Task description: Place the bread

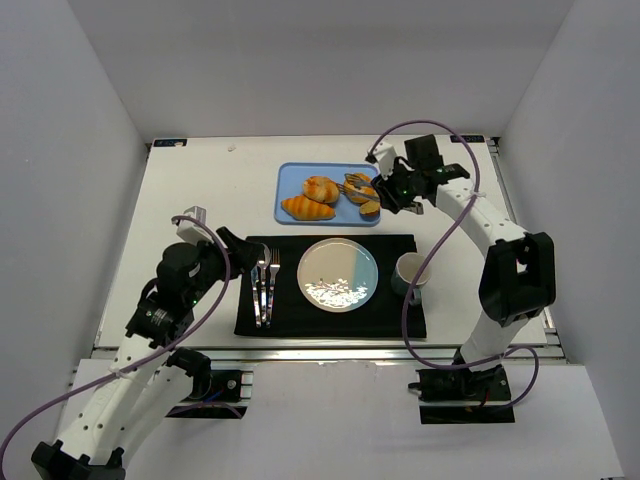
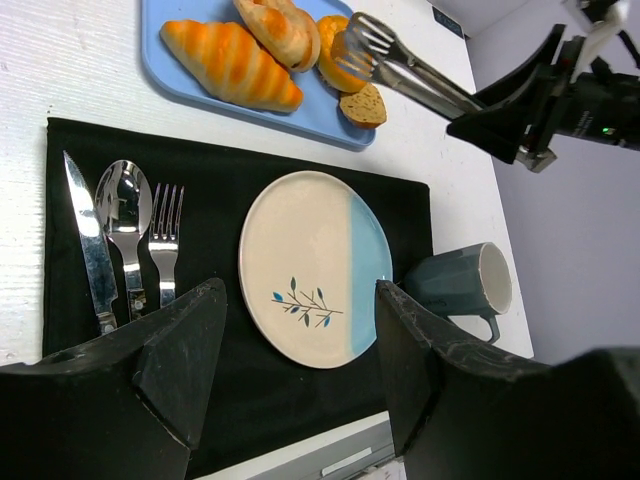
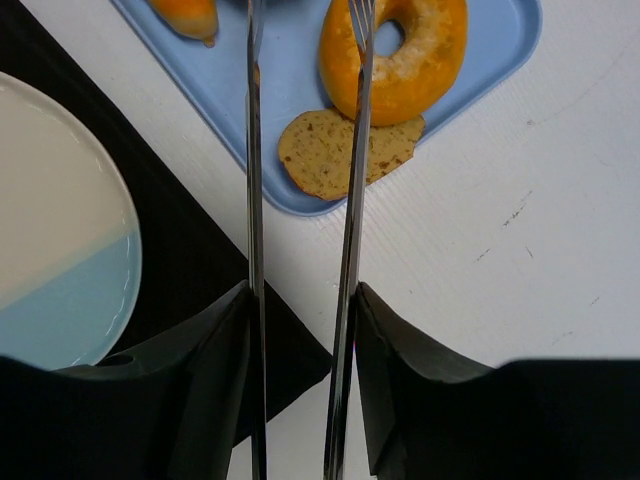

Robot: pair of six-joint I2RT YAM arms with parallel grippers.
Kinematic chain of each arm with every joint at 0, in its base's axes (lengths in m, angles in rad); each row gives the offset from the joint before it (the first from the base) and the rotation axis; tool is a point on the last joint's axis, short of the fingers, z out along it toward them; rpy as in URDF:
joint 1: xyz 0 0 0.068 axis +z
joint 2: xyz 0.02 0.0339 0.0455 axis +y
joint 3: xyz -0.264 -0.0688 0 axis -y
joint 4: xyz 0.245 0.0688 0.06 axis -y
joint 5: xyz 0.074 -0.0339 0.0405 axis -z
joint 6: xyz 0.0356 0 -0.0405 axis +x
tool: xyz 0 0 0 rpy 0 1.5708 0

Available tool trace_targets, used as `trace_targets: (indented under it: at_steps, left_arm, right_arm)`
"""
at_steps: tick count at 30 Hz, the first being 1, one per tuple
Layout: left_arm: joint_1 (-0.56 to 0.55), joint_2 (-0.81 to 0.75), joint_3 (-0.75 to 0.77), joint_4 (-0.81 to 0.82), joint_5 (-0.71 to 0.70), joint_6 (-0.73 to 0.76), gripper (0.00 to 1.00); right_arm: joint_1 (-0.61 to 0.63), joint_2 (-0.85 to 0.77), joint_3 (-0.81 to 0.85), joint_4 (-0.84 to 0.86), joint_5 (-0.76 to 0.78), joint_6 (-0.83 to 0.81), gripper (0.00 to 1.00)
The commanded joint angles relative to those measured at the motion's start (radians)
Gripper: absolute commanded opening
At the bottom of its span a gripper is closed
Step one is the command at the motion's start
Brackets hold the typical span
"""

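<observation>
The right gripper (image 3: 300,295) holds the tongs (image 3: 352,200). Its two fingers (image 3: 215,370) press on the tongs from both sides, one finger on each arm. The two tong arms stand apart. They reach out ahead of the fingers, over the blue tray (image 3: 290,80).

All the bread is on that tray. The bagel (image 3: 410,60) lies ahead of the right fingers, under the tip of one tong arm. I cannot tell if the tip touches it. A small brown slice (image 3: 315,150) lies closer to the fingers and touches the bagel. Two long rolls (image 1: 308,208) lie to the left of the tongs.

The plate (image 3: 60,200) is to the left of the right fingers. It sits on the black mat (image 3: 200,270).

The left gripper (image 2: 298,300) is open. Its fingers (image 2: 180,350) are wide apart and grip nothing. It hangs over the left edge of the mat. The plate shows ahead, between the two fingers. The knife (image 2: 88,240), spoon (image 2: 125,210) and fork (image 2: 165,235) lie side by side ahead of its left finger. The cup (image 2: 460,280) stands ahead of its right finger, at the edge of the mat.
</observation>
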Motion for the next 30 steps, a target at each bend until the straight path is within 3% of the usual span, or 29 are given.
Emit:
trace_targets:
  at_steps: [1, 30]
  left_arm:
    - [0.0, -0.016, -0.011, -0.019, -0.012, -0.009, 0.71]
    - [0.0, -0.025, -0.009, -0.022, -0.044, -0.01, 0.71]
  right_arm:
    - [0.03, 0.022, 0.045, 0.019, 0.095, -0.041, 0.49]
    - [0.087, 0.046, -0.034, 0.107, 0.33, -0.108, 0.48]
